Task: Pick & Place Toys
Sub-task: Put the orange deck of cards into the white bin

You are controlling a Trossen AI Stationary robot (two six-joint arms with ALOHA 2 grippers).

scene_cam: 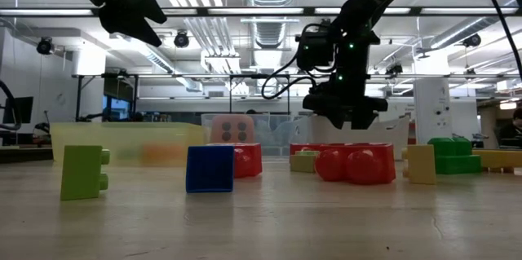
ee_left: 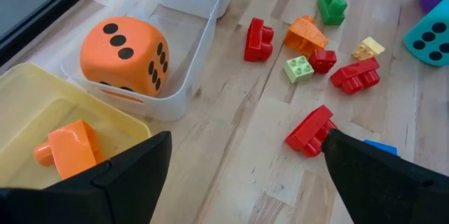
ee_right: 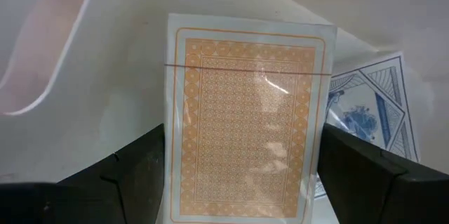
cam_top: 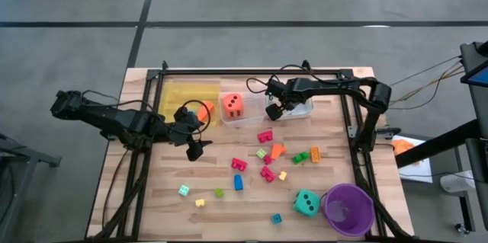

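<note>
The orange card pack [ee_right: 249, 119] stands between the fingers of the right gripper [cam_top: 278, 110], directly in front of its wrist camera, and a blue-printed card [ee_right: 368, 108] lies just behind it. The jaws stand fairly wide at the pack's two edges, so I judge they hold it, over the white tray [cam_top: 299, 108]. The step in hand seems to be placing this pack in that tray; next the jaws must widen and the arm must rise.

The left gripper [cam_top: 194, 141] hangs wide open and empty. Just ahead of it are the yellow tray [ee_left: 28, 112] with an orange block [ee_left: 70, 147] and the clear tray [ee_left: 184, 62] with the orange die [ee_left: 126, 57]. Loose blocks [cam_top: 267, 168] wait further out.
</note>
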